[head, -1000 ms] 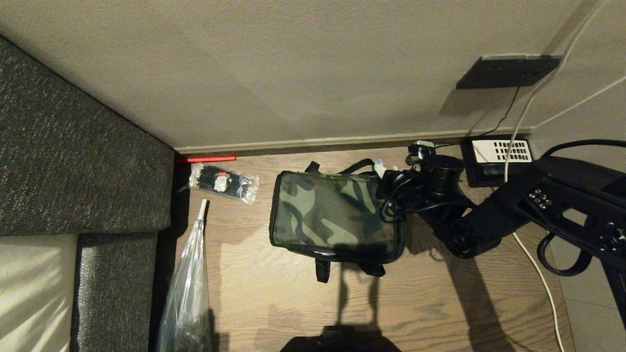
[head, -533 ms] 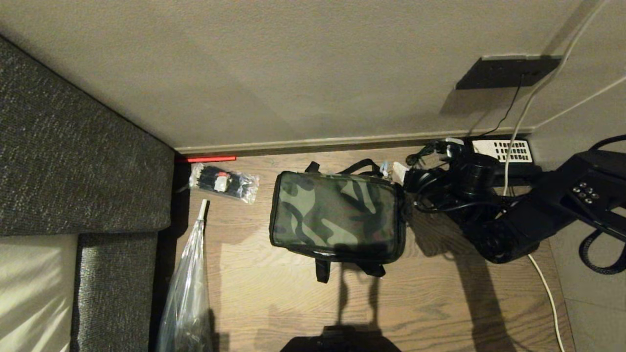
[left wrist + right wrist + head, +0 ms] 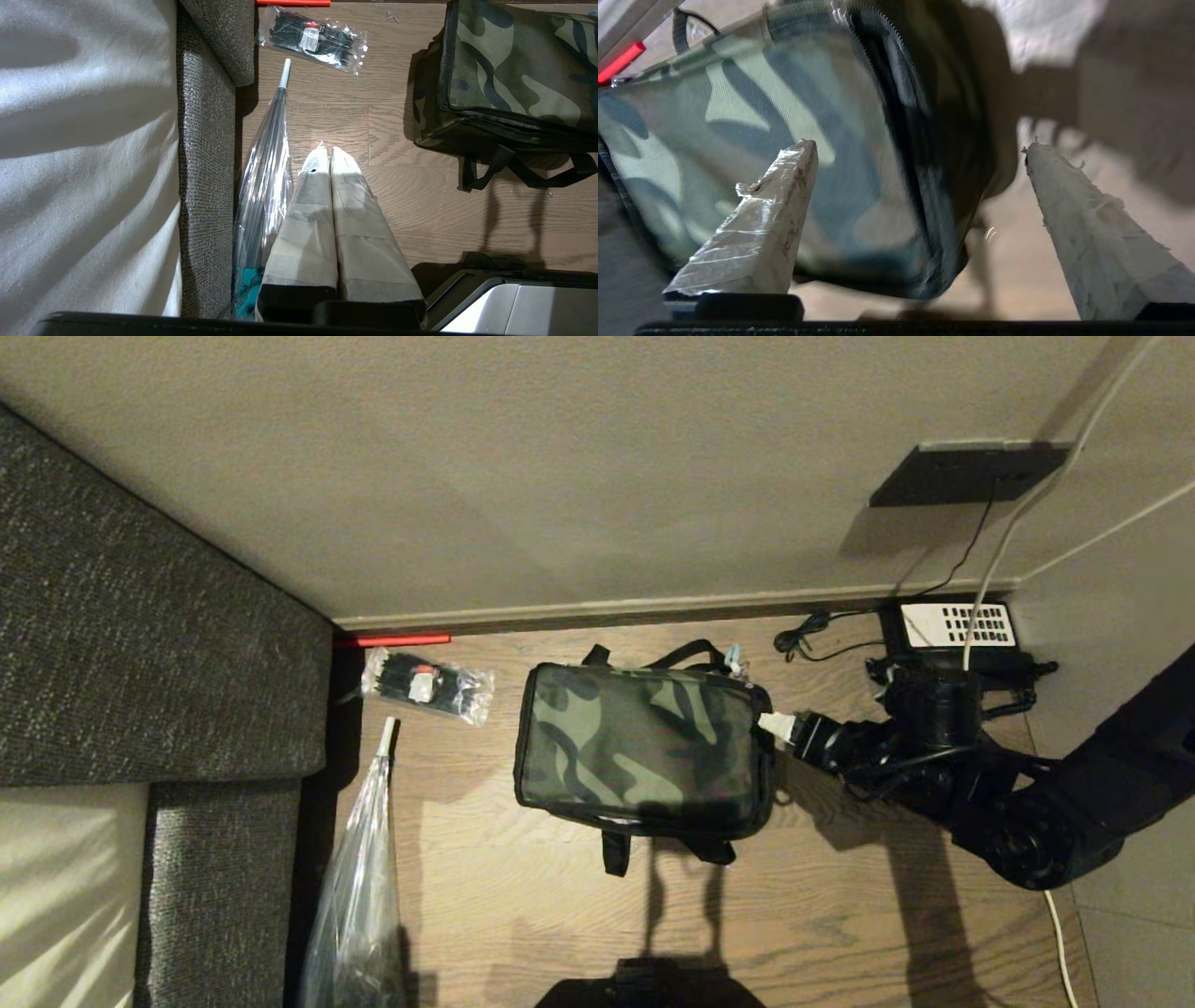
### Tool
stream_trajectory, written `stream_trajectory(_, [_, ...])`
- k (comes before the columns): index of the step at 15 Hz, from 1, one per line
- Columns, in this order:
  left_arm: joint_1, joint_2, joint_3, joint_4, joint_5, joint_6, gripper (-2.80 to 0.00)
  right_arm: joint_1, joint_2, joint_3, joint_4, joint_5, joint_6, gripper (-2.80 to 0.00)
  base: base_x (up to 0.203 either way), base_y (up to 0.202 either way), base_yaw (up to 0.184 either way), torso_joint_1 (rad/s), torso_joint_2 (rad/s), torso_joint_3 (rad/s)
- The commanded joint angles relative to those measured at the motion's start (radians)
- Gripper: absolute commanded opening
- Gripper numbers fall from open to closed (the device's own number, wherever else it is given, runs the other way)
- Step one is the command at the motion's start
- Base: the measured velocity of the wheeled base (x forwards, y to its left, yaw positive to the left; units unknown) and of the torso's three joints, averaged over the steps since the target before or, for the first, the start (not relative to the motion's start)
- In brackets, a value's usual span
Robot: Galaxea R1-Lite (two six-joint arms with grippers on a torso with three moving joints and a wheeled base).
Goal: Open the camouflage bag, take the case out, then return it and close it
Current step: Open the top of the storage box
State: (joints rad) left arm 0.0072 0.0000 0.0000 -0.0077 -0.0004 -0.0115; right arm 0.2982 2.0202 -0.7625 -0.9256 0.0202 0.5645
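The camouflage bag lies unzipped along its right end on the wooden floor, its black straps trailing from the near and far sides. My right gripper is at the bag's right end, pointing at it from the side. In the right wrist view this gripper is open, its taped fingers spread wide before the bag's corner with nothing between them. My left gripper hangs parked and shut over bare floor, left of the bag. The case is out of view.
A clear packet of black items lies left of the bag, and a clear-wrapped umbrella leans by the grey upholstery. A black telephone and cables sit behind my right arm, against the wall.
My right arm has swung away from the bag's far right corner to the middle of its right end. Its fingers have spread wider. The bag has not moved.
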Motion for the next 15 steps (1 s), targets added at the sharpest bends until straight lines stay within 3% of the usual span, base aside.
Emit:
stream_trajectory(1, [0.0, 0.0, 0.002, -0.001, 0.0, -0.001, -2.8, 0.012, -0.012, -0.035, 0.068, 0.061, 0.08, 0.0, 0.0, 0.0, 0.0, 0.0, 0.0, 0.0])
stream_trajectory(6, [0.0, 0.0, 0.002, 0.0, 0.0, -0.001, -2.8, 0.032, 0.022, -0.109, 0.142, 0.139, 0.189, 0.0, 0.0, 0.0, 0.0, 0.0, 0.0, 0.0])
stream_trajectory(15, [0.0, 0.0, 0.002, -0.002, 0.0, -0.001, -2.8, 0.045, 0.115, -0.182, 0.156, 0.148, 0.18, 0.0, 0.0, 0.0, 0.0, 0.0, 0.0, 0.0])
